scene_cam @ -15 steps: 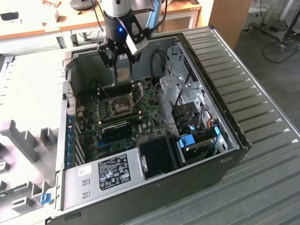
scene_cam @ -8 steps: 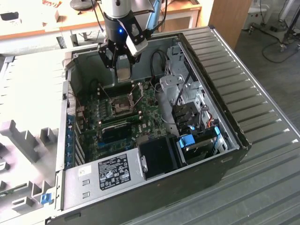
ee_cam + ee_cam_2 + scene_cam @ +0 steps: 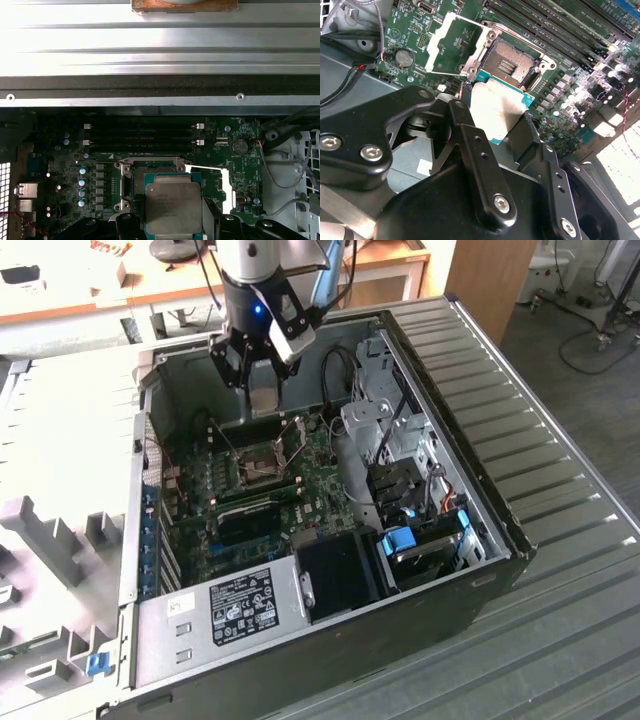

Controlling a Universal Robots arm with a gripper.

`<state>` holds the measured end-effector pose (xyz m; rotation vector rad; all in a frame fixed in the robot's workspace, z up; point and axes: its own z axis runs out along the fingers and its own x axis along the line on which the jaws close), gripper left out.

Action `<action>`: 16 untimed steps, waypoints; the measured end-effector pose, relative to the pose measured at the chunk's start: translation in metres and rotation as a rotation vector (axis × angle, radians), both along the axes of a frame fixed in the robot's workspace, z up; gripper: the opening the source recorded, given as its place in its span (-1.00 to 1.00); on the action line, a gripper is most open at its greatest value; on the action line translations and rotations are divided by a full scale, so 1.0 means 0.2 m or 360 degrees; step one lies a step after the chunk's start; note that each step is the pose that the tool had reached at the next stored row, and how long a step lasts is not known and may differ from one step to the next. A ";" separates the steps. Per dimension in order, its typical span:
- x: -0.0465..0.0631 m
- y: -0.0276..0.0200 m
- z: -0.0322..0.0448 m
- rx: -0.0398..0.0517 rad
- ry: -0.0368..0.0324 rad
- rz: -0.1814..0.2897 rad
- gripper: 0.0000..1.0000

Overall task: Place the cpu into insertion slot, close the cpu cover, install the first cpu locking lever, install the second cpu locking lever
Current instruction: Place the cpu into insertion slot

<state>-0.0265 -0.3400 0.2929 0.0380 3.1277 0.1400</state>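
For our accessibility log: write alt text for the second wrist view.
Black fingers grip the cpu over a green motherboard, close to the empty slot. The cover beside the slot lies open, and memory slots run beyond.

Insertion slot (image 3: 132, 181) mostly hidden beneath cpu (image 3: 172, 206) in first wrist view; cpu cut by frame edge. Exterior view: slot pins too small to tell, 6 o'clock from gripper (image 3: 262, 390).
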 end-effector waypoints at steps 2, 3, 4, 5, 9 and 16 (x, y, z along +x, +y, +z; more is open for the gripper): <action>0.00 0.000 -0.007 0.0000 0.0000 0.0000 0.08; 0.00 0.000 -0.011 0.0000 0.0000 0.0000 0.08; 0.00 0.000 -0.013 0.0000 0.0000 0.0000 0.08; 0.00 0.000 -0.016 0.0000 0.0000 0.0000 0.08; 0.00 0.000 -0.022 0.0000 0.0000 0.0000 0.08; 0.00 0.000 -0.050 0.0000 0.0000 0.0000 0.08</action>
